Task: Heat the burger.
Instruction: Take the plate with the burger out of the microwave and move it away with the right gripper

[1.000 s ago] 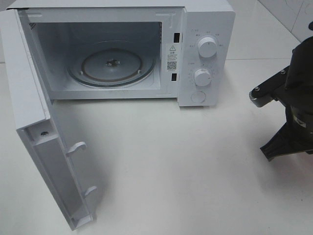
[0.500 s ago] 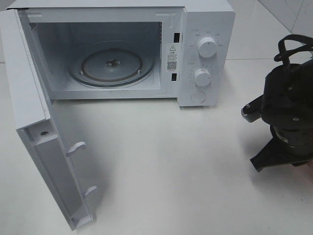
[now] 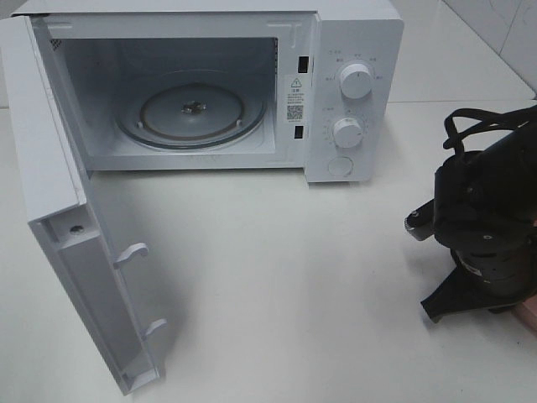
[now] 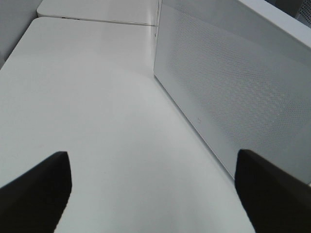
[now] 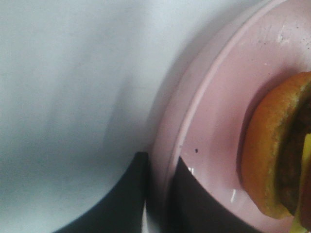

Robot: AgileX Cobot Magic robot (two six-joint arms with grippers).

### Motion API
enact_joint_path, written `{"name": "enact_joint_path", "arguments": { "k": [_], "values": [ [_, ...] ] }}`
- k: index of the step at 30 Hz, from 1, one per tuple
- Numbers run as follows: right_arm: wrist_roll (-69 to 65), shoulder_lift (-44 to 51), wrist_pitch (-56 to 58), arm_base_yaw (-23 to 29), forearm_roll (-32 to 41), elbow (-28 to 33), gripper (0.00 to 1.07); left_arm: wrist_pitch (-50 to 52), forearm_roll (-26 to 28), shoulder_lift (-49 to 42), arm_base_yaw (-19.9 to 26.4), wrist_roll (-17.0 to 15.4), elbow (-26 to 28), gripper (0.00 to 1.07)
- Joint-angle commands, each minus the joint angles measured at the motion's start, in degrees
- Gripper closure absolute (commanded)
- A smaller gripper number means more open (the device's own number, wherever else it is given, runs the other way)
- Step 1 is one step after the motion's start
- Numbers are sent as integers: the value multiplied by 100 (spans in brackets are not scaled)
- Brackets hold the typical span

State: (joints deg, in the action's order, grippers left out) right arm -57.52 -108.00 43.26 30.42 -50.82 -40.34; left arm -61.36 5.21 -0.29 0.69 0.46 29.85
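Note:
The burger [image 5: 272, 150], with a golden-brown bun and dark patty, sits on a round pink plate [image 5: 214, 111] and shows only in the right wrist view. My right gripper [image 5: 158, 194] has its two dark fingers close together, one on each side of the plate's rim. In the high view the right arm [image 3: 487, 243] is low at the table's right edge and hides the burger; a sliver of the plate [image 3: 529, 315] shows. My left gripper [image 4: 150, 158] is open and empty beside the microwave's perforated side [image 4: 233, 92]. It is out of the high view.
The white microwave [image 3: 352, 50] stands at the back with its door [image 3: 50, 193] swung wide open to the left. Its glass turntable [image 3: 191, 109] is bare. The white table [image 3: 285, 277] stretches between the microwave and my right arm.
My right arm has moved down and a little left toward the table's right edge, coming lower over the plate. The microwave and its door have not moved.

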Motion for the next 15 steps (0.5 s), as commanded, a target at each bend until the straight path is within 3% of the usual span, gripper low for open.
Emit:
{"name": "enact_joint_path", "arguments": {
  "k": [1,2,3,5,6,10,15],
  "values": [
    [-74,34,183,-34,-132,23,91,0,17,-46,6,-46,-23,23],
    [-74,34,183,-34,-132,23,91,0,17,-46,6,-46,-23,23],
    [-69,109,183,-29,-132,23,83,0,17,-46,6,-46,-23,23],
    [-69,138,178,-29,-132,23,80,0,17,-46,6,-46,-23,23],
    [-69,269,178,-29,-80,23,70,0,17,-46,6,-46,-23,23],
    [46,613,103,-29,172,23,58,0,17,-46,6,-46,-23,23],
    [710,1209,-149,-29,728,23,53,0,17,-46,6,-46,-23,23]
  ]
}}
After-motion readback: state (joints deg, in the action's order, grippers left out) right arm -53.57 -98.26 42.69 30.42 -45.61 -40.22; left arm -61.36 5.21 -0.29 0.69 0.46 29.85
